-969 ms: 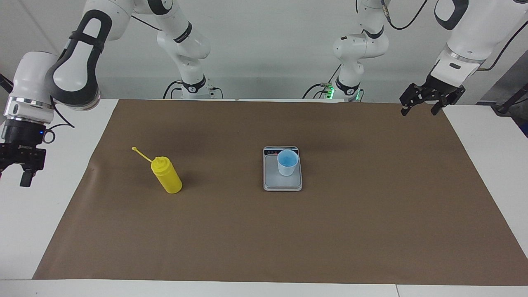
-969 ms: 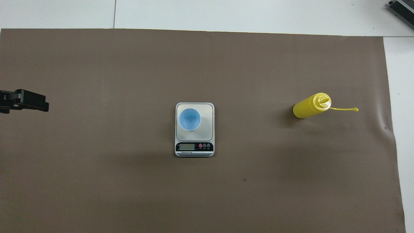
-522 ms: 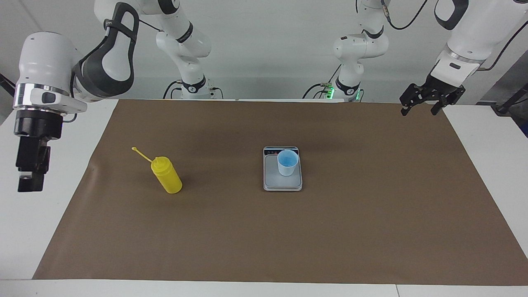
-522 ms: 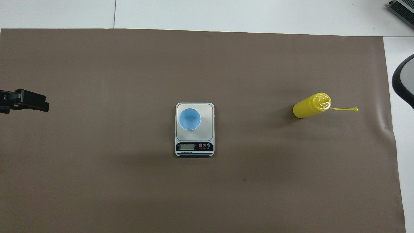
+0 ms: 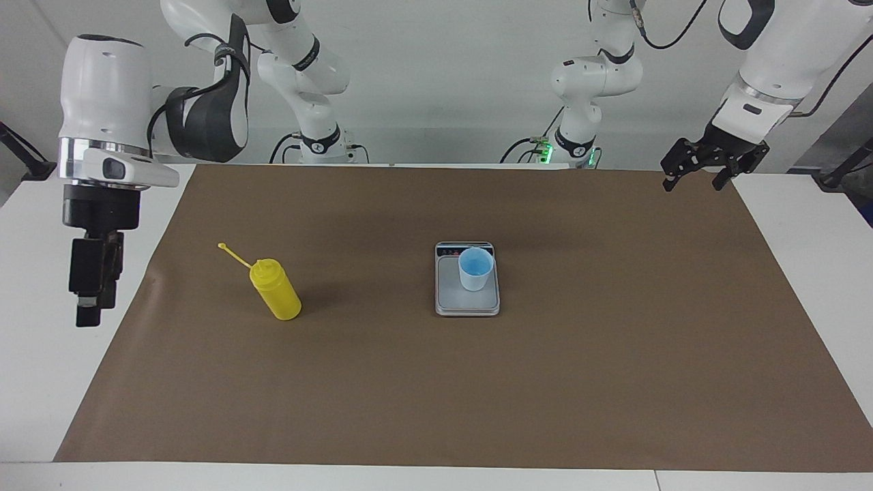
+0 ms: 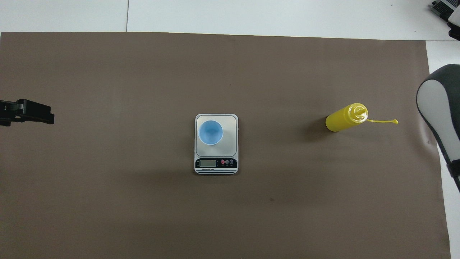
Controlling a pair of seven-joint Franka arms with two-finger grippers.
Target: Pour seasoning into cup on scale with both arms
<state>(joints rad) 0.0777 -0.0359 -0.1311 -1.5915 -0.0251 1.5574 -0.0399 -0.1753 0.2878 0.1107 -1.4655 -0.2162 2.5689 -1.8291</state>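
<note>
The yellow seasoning bottle (image 5: 275, 290) stands upright on the brown mat toward the right arm's end, its cap strap sticking out sideways; it also shows in the overhead view (image 6: 345, 118). The light-blue cup (image 5: 475, 268) stands upright on the silver-grey scale (image 5: 467, 303) at mid-table, as the overhead view shows for the cup (image 6: 210, 132) and the scale (image 6: 230, 126). My right gripper (image 5: 89, 303) hangs tilted over the white table beside the mat's edge, well apart from the bottle. My left gripper (image 5: 693, 184) is open and empty, waiting over the mat's edge at the left arm's end; it also shows in the overhead view (image 6: 50, 118).
The brown mat (image 5: 477, 395) covers most of the white table. The scale's display strip (image 6: 215, 163) faces the robots. A link of the right arm (image 6: 438, 115) reaches over the mat's edge in the overhead view.
The right arm has swung in toward the mat and turned its wrist; its gripper now hangs closer to the bottle. The left arm, bottle, cup and scale have not moved.
</note>
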